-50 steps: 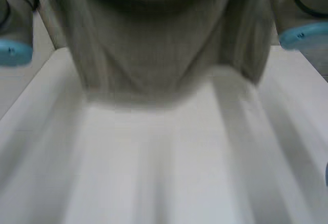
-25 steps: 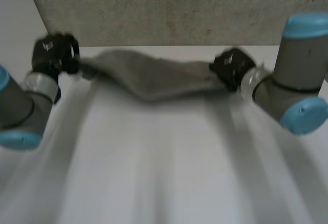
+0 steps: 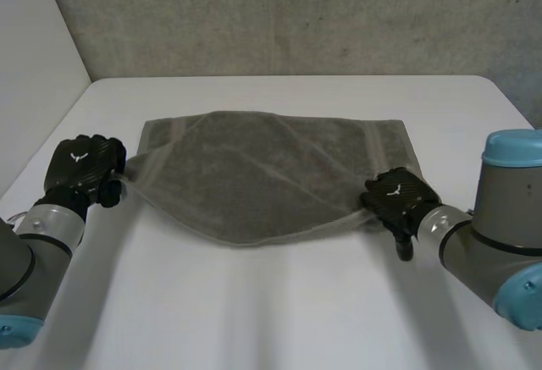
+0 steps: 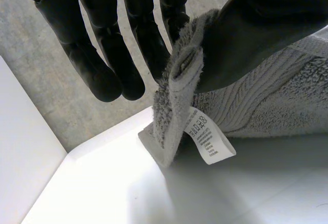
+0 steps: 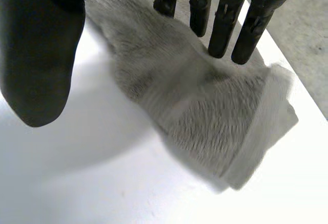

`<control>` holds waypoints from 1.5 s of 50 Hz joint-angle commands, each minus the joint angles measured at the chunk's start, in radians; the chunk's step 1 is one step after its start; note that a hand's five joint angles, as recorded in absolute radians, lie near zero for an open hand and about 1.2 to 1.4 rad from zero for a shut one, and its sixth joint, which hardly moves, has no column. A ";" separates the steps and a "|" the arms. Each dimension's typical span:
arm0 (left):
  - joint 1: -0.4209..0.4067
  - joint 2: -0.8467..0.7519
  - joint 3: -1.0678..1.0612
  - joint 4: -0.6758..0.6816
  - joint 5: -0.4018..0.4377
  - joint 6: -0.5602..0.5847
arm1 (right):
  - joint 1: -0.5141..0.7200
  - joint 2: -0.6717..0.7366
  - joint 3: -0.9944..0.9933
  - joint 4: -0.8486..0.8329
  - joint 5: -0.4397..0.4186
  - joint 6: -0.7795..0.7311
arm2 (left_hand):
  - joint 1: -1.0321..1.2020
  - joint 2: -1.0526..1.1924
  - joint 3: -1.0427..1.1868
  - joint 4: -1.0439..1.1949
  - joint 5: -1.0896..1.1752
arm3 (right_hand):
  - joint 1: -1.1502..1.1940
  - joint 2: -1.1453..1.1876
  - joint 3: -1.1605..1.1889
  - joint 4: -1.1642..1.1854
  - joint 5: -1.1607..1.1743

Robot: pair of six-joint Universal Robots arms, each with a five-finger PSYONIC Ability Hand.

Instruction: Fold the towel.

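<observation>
Head view: towel (image 3: 271, 175) on table (image 3: 271, 311).

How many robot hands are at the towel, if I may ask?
2. The left hand pinches the towel at its left corner; the right hand, fingers straight, is over its right corner.

White table (image 3: 279, 302) w/ grey towel (image 3: 262, 167) across mid, far edge straight, near edge curved.
</observation>
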 commanded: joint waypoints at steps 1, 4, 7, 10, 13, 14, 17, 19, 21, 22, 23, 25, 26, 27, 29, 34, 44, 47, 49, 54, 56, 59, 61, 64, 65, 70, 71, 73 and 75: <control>0.016 -0.006 -0.001 0.002 -0.002 -0.002 | -0.064 -0.052 0.011 0.002 -0.028 0.064 | -0.019 -0.103 -0.148 -0.111 -0.248 | -0.026 -0.054 -0.047 -0.042 -0.010; 0.029 -0.005 -0.005 0.002 -0.002 -0.004 | -0.093 -0.057 0.030 -0.009 -0.075 0.083 | -0.019 -0.103 -0.148 -0.111 -0.248 | -0.002 -0.030 -0.024 -0.019 0.014; 0.033 -0.006 -0.010 0.002 -0.002 -0.004 | -0.107 -0.055 0.048 -0.044 -0.101 0.081 | -0.019 -0.103 -0.148 -0.111 -0.248 | 0.007 -0.021 -0.015 -0.010 0.023; 0.033 -0.006 -0.011 0.002 0.000 -0.004 | -0.125 -0.055 0.057 -0.104 -0.102 0.083 | -0.019 -0.103 -0.148 -0.111 -0.248 | 0.013 -0.015 -0.009 -0.004 0.029; 0.033 -0.008 -0.011 0.002 0.000 -0.002 | -0.145 -0.055 0.057 -0.144 -0.100 0.083 | -0.019 -0.103 -0.148 -0.111 -0.248 | 0.039 0.011 0.017 0.023 0.055; 0.033 -0.008 -0.011 0.002 0.000 -0.002 | -0.145 -0.055 0.057 -0.144 -0.100 0.083 | -0.019 -0.103 -0.148 -0.111 -0.248 | 0.039 0.011 0.018 0.023 0.055; 0.032 -0.008 -0.013 0.002 0.000 -0.004 | -0.148 -0.057 0.057 -0.158 -0.102 0.083 | -0.019 -0.103 -0.148 -0.111 -0.248 | 0.077 0.049 0.056 0.061 0.093; 0.032 -0.008 -0.013 0.002 -0.002 -0.002 | -0.150 -0.058 0.057 -0.158 -0.102 0.083 | -0.019 -0.103 -0.148 -0.111 -0.248 | 0.083 0.055 0.062 0.067 0.099; 0.030 -0.006 -0.019 0.002 0.000 -0.004 | -0.150 -0.058 0.057 -0.153 -0.102 0.083 | -0.019 -0.103 -0.148 -0.111 -0.248 | 0.083 0.055 0.062 0.067 0.099; 0.030 -0.006 -0.019 0.002 0.000 -0.004 | -0.150 -0.058 0.057 -0.153 -0.102 0.083 | -0.019 -0.103 -0.148 -0.111 -0.248 | 0.083 0.055 0.062 0.067 0.099; 0.030 -0.005 -0.020 0.002 0.000 -0.004 | -0.150 -0.054 0.059 -0.152 -0.103 0.081 | -0.019 -0.103 -0.148 -0.111 -0.248 | 0.080 0.052 0.059 0.064 0.096; 0.030 -0.005 -0.022 0.002 0.000 -0.004 | -0.150 -0.052 0.059 -0.149 -0.105 0.077 | -0.019 -0.103 -0.148 -0.111 -0.248 | 0.080 0.052 0.059 0.064 0.096; 0.030 -0.005 -0.022 0.002 0.000 -0.004 | -0.148 -0.052 0.057 -0.147 -0.102 0.075 | -0.019 -0.103 -0.148 -0.111 -0.248 | 0.080 0.052 0.059 0.064 0.096; 0.030 -0.005 -0.022 0.002 0.000 -0.004 | -0.148 -0.052 0.057 -0.147 -0.102 0.075 | -0.019 -0.103 -0.148 -0.111 -0.248 | 0.080 0.052 0.059 0.064 0.096; 0.030 -0.005 -0.027 0.002 0.001 -0.002 | -0.148 -0.052 0.054 -0.133 -0.103 0.072 | -0.019 -0.103 -0.148 -0.111 -0.248 | 0.068 0.040 0.047 0.052 0.085; 0.029 -0.006 -0.028 0.001 0.001 -0.001 | -0.151 -0.077 0.067 -0.051 -0.109 0.070 | -0.019 -0.103 -0.148 -0.111 -0.248 | 0.022 -0.006 0.000 0.005 0.038; 0.027 -0.008 -0.028 0.001 0.001 -0.002 | -0.282 -0.114 0.211 -0.060 -0.262 0.067 | -0.019 -0.103 -0.148 -0.111 -0.248 | -0.029 -0.057 -0.050 -0.045 -0.012; 0.027 -0.008 -0.027 0.001 0.000 -0.002 | -0.325 -0.112 0.234 -0.098 -0.308 0.070 | -0.019 -0.103 -0.148 -0.111 -0.248 | -0.026 -0.054 -0.047 -0.042 -0.009; 0.027 -0.009 -0.027 0.001 0.001 -0.002 | -0.337 -0.111 0.238 -0.112 -0.313 0.067 | -0.019 -0.103 -0.148 -0.111 -0.248 | -0.026 -0.054 -0.047 -0.042 -0.009; 0.029 -0.009 -0.028 0.001 0.000 -0.002 | -0.345 -0.091 0.240 -0.124 -0.316 0.067 | -0.019 -0.103 -0.148 -0.111 -0.248 | -0.031 -0.059 -0.053 -0.048 -0.015; 0.032 -0.009 -0.028 0.001 0.000 -0.002 | -0.349 -0.072 0.242 -0.132 -0.319 0.066 | -0.019 -0.103 -0.148 -0.111 -0.248 | -0.031 -0.059 -0.053 -0.048 -0.015; 0.032 -0.008 -0.027 0.001 0.001 -0.002 | -0.349 -0.065 0.245 -0.162 -0.319 0.066 | -0.019 -0.103 -0.148 -0.111 -0.248 | -0.029 -0.057 -0.050 -0.045 -0.012; 0.032 -0.009 -0.027 0.001 0.001 -0.002 | -0.349 -0.065 0.249 -0.185 -0.318 0.066 | -0.019 -0.103 -0.148 -0.111 -0.248 | -0.026 -0.054 -0.047 -0.042 -0.009; 0.032 -0.009 -0.027 0.001 0.001 -0.002 | -0.351 -0.063 0.260 -0.227 -0.315 0.067 | -0.019 -0.103 -0.148 -0.111 -0.248 | -0.020 -0.048 -0.041 -0.036 -0.004; 0.032 -0.009 -0.027 0.001 0.001 -0.002 | -0.351 -0.058 0.260 -0.239 -0.313 0.067 | -0.019 -0.103 -0.148 -0.111 -0.248 | -0.020 -0.048 -0.041 -0.036 -0.004; 0.032 -0.009 -0.027 0.001 0.001 -0.002 | -0.351 -0.029 0.249 -0.241 -0.313 0.067 | -0.019 -0.103 -0.148 -0.111 -0.248 | -0.020 -0.048 -0.041 -0.036 -0.004; 0.032 -0.009 -0.027 0.001 0.001 -0.002 | -0.351 -0.029 0.249 -0.241 -0.313 0.067 | -0.019 -0.103 -0.148 -0.111 -0.248 | -0.020 -0.048 -0.041 -0.036 -0.004; 0.032 -0.009 -0.027 0.001 0.001 -0.002 | -0.349 -0.017 0.246 -0.239 -0.309 0.066 | -0.019 -0.103 -0.148 -0.111 -0.248 | -0.026 -0.054 -0.047 -0.042 -0.009; 0.032 -0.009 -0.027 0.001 0.001 -0.002 | -0.349 -0.015 0.245 -0.239 -0.307 0.066 | -0.019 -0.103 -0.148 -0.111 -0.248 | -0.028 -0.057 -0.050 -0.045 -0.012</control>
